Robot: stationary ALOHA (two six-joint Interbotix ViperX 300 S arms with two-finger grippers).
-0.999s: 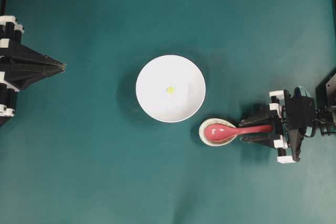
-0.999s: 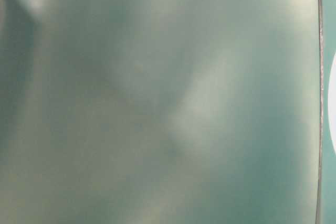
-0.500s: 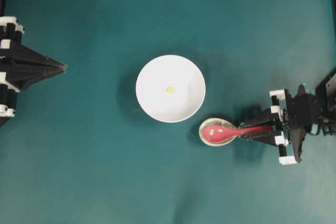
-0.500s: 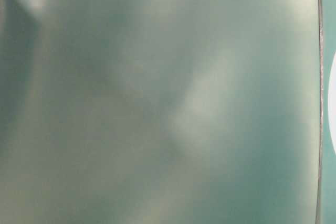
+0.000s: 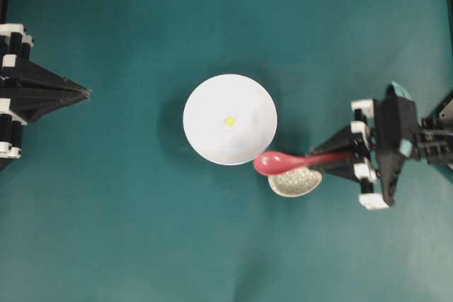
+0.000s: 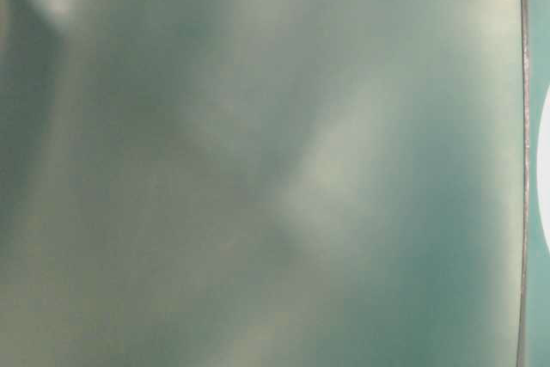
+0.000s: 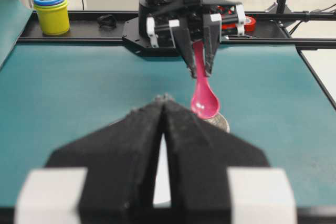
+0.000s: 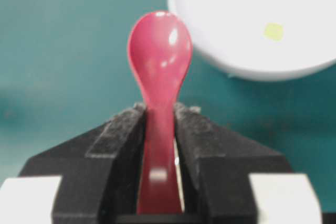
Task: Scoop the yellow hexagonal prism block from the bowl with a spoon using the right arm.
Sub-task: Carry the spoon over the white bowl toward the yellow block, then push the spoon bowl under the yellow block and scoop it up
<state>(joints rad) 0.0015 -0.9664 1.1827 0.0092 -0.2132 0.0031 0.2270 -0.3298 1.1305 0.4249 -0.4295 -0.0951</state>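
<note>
**Spoon Held Off Its Rest, Beside the Bowl**

While the right tool (image 5: 338, 158) grips the spoon (image 5: 283, 163) by its handle, jaws pressed against both sides of it, the pink-red scoop hangs above the bench (image 5: 127, 231) just off the bowl's (image 5: 205, 132) lower-right rim. Seen from overhead, the scoop overlaps the upper-left edge of the speckled spoon rest (image 5: 297, 183), which sits on the bench just beside the bowl. In the right wrist view the spoon (image 8: 159, 56) points straight out from the tool (image 8: 159, 124), with the bowl (image 8: 236, 24) ahead and to the right of the scoop. The yellow hexagonal prism block (image 5: 229, 122) lies near the middle of the bowl, apart from the scoop and well away from the tool's fingertips; the right wrist view shows the block (image 8: 273, 31) on the white floor of the bowl. From the left wrist view the spoon (image 7: 203, 95) slants downward out of the right tool (image 7: 199, 56), its scoop above the spoon rest (image 7: 220, 123). Well left of the bowl, the left tool (image 5: 81, 92) has its jaws together on nothing. The table-level view is a teal blur.
</note>
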